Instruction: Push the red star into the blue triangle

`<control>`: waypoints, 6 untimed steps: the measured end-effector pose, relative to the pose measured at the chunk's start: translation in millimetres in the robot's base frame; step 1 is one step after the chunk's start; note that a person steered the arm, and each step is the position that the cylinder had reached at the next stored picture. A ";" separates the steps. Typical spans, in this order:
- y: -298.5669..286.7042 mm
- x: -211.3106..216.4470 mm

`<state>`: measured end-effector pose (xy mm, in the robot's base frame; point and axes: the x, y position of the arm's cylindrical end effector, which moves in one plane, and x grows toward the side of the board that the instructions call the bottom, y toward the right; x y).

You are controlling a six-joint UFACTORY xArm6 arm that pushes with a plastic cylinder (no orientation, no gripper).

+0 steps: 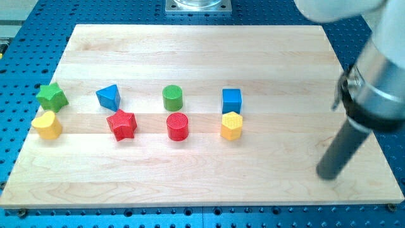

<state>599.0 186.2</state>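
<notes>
1. Although the red star [121,124] looks light and rigid, it is likely spun by off-centre pushes; its lower-right side should be met.
2. It is seen just below-right of the blue triangle [109,97], flat, with no long axis.
3. No fingers exist; my tip [328,175] is seen far right of the star, on the counter [202,50].

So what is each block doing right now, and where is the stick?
red star: flat on the board, just below the blue triangle
blue triangle: flat, untouched
green star: right above the yellow block
green cylinder: upright
red cylinder: upright
blue cube: right above the yellow hexagon
my tip: far at the view's right, touching no block
</notes>
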 end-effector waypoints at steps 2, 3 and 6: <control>-235.8 -10.6; -280.4 -43.8; -349.6 -150.6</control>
